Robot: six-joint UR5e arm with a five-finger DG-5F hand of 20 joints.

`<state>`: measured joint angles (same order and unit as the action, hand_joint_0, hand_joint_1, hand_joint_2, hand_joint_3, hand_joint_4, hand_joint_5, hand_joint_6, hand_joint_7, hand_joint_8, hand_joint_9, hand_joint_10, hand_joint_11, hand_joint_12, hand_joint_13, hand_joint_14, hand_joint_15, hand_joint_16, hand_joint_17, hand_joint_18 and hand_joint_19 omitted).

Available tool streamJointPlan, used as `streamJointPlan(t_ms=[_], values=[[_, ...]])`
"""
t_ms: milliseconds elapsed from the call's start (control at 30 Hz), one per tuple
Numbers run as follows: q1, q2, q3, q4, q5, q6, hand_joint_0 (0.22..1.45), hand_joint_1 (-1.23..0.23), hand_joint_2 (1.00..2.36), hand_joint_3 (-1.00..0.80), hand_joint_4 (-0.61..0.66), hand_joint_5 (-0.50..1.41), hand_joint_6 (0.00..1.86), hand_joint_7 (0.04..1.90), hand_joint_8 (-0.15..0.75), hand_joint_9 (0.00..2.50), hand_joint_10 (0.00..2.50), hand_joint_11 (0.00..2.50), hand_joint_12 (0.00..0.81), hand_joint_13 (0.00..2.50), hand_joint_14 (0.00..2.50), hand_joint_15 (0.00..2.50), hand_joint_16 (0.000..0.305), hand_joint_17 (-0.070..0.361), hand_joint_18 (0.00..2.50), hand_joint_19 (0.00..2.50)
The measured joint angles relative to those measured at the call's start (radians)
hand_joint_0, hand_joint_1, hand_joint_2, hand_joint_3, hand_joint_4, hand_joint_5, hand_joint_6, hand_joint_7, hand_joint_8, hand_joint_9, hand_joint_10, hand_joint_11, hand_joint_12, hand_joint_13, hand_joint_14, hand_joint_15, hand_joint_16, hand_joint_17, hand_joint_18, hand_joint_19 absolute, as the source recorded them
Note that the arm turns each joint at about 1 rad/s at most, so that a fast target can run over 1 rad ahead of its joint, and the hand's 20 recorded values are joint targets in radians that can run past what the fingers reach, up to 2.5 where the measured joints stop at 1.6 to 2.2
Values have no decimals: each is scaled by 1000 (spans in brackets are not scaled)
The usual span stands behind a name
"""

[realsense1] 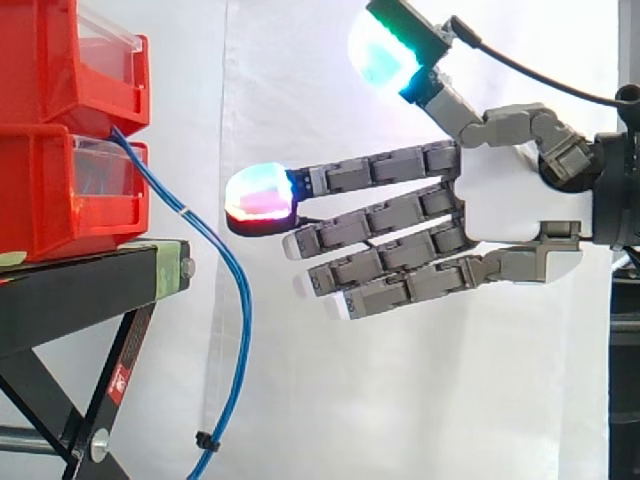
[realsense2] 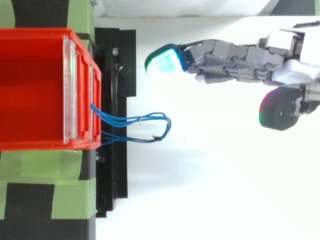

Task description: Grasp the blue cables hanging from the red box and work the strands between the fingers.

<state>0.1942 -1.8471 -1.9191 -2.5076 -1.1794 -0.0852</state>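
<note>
The fingers (realsense1: 385, 170) were stretched straight and spread wide, holding nothing. Ahead of their tips and off to one side, not touching, the blue cables (realsense1: 238, 300) drooped in a loop from the red box (realsense1: 70, 190) on the black stand (realsense1: 80, 285). The strands looked light, limp and slick, likely to swing away if nudged. The outer bend of the loop, nearest the fingers, seemed the best hold.

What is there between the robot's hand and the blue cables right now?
Nothing: the side view shows a bare gap between the hand and the blue cables, with only white curtain behind.
</note>
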Motion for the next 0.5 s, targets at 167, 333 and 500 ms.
streamJointPlan(t_ms=[167,333,500], values=[[11,-5,0,16,29,-18,634,-407,1000,-1000,111,-474,5,661,279,0,1,50,383,0,5,202,73,163,0,324],[24,-26,1,36,50,-32,634,-407,1000,-1000,111,-473,6,661,281,0,1,57,384,0,5,204,73,164,0,324],[41,-71,1,96,61,-32,635,-407,1000,-1000,111,-473,5,662,285,0,0,53,385,0,5,205,73,164,0,319]])
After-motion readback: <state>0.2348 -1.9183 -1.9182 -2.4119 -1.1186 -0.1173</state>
